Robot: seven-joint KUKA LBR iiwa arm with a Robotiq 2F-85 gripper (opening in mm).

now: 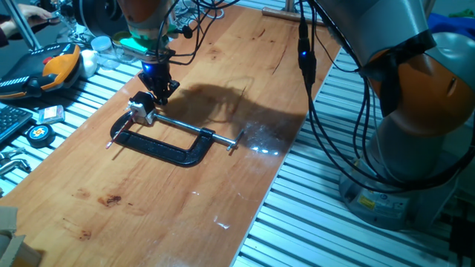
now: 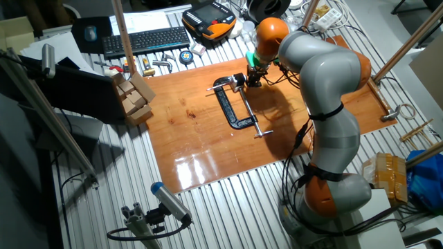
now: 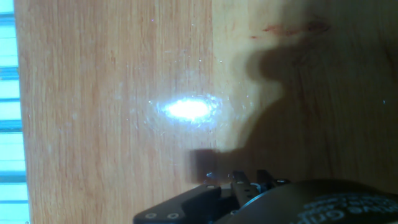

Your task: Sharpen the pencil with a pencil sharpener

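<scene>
Here gripper [image 1: 161,94] nears pencil sharpener [image 1: 141,108] (clamped).

No text, label or number can be read anywhere, except part of the white lettering on the gripper.

The grey-and-orange jointed robot arm [image 2: 325,104] rose from its base at five o'clock in the other fixed view and reached toward eleven o'clock. Its black two-finger hand [image 1: 158,87] pointed down, fingertips low over the desk; their spacing was small.
</scene>
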